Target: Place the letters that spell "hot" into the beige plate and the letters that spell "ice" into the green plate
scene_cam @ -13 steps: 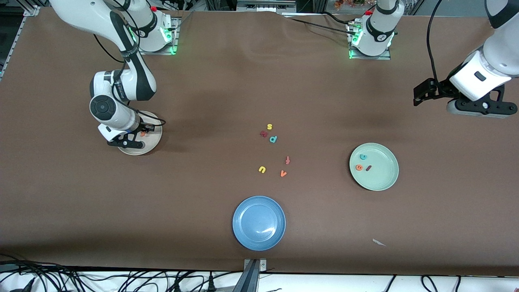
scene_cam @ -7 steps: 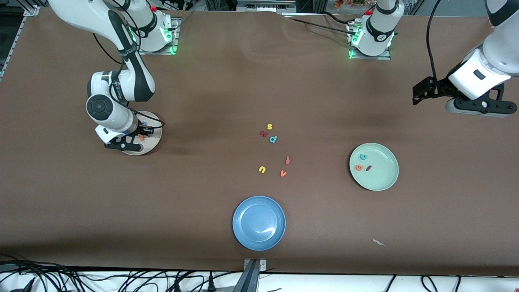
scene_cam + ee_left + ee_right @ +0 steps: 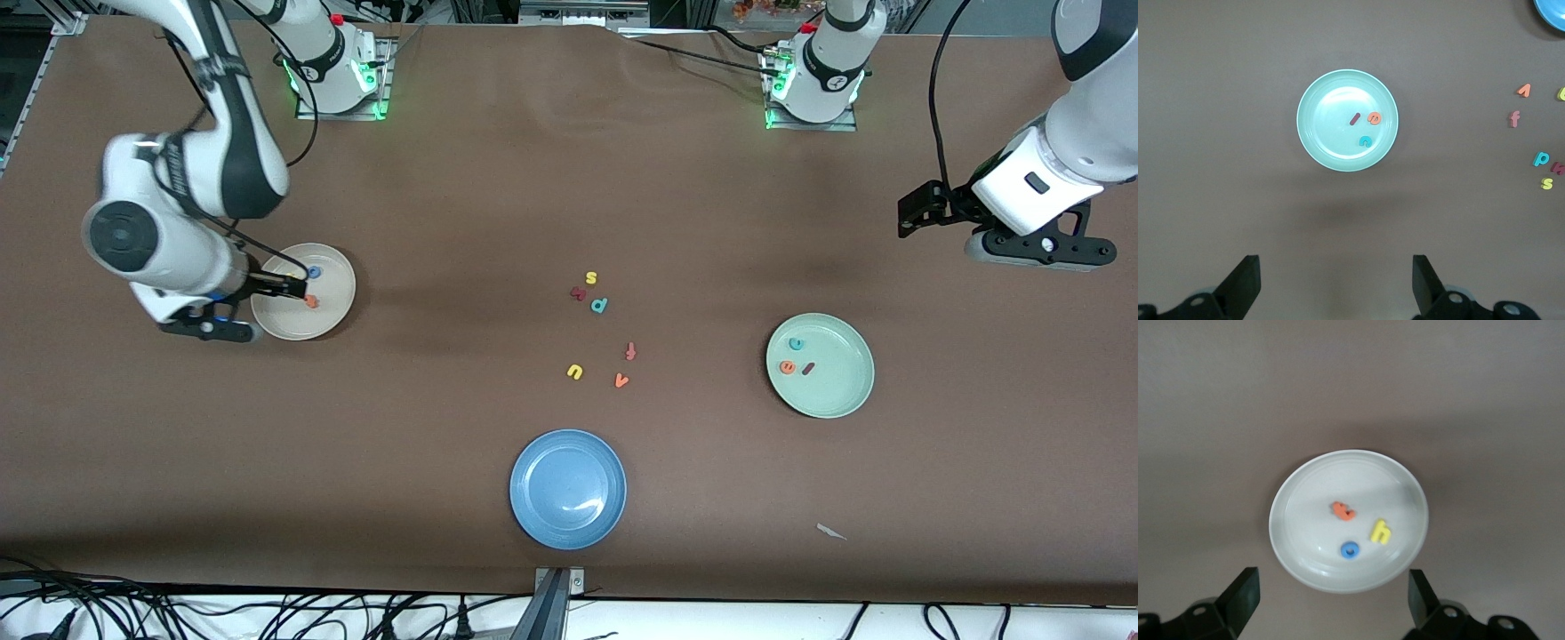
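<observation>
The beige plate (image 3: 331, 298) (image 3: 1311, 533) holds the yellow h (image 3: 1381, 532), the blue o (image 3: 313, 272) (image 3: 1350, 551) and the orange t (image 3: 310, 301) (image 3: 1343, 511). My right gripper (image 3: 206, 329) (image 3: 1331, 600) hangs open and empty, above that plate. The green plate (image 3: 840, 387) (image 3: 1331, 127) holds the dark red i (image 3: 808, 368) (image 3: 1355, 119), the teal c (image 3: 796, 344) (image 3: 1365, 141) and the orange e (image 3: 787, 366) (image 3: 1374, 119). My left gripper (image 3: 1036, 249) (image 3: 1335, 280) waits open and empty, high over the table at the left arm's end.
A blue plate (image 3: 567, 488) lies near the front edge. Loose letters sit mid-table: yellow s (image 3: 591, 278), a dark red letter (image 3: 578, 292), teal p (image 3: 599, 305), orange f (image 3: 630, 351), yellow u (image 3: 574, 372), orange v (image 3: 621, 380). A white scrap (image 3: 831, 532) lies near the front.
My right gripper opened, left the orange t in the beige plate, then rose above the plate. The left arm shifted slightly.
</observation>
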Controlling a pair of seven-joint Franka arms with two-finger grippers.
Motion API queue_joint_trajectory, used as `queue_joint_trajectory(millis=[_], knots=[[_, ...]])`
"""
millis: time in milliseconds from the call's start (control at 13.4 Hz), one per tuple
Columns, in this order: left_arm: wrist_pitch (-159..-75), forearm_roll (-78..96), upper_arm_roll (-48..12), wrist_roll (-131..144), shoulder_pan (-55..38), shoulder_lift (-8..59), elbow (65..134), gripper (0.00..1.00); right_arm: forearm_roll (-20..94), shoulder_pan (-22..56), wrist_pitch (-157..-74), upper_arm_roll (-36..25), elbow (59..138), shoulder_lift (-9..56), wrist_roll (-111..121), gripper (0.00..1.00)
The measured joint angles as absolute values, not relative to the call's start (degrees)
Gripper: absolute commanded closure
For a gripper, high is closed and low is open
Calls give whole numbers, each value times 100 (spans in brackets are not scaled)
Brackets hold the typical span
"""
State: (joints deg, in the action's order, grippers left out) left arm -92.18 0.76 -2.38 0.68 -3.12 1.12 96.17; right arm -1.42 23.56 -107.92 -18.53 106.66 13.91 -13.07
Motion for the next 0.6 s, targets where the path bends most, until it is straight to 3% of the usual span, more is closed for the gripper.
queue_joint_trajectory(millis=[299,598], knots=[[-9218,76,-217,68,-283,112,9581,0,-142,2356,-10142,-1957,9772,1329,-1307,0],[-9218,76,-192,68,-255,121,9571,0,-142,2232,-10058,-1925,9608,1216,-1307,0]])
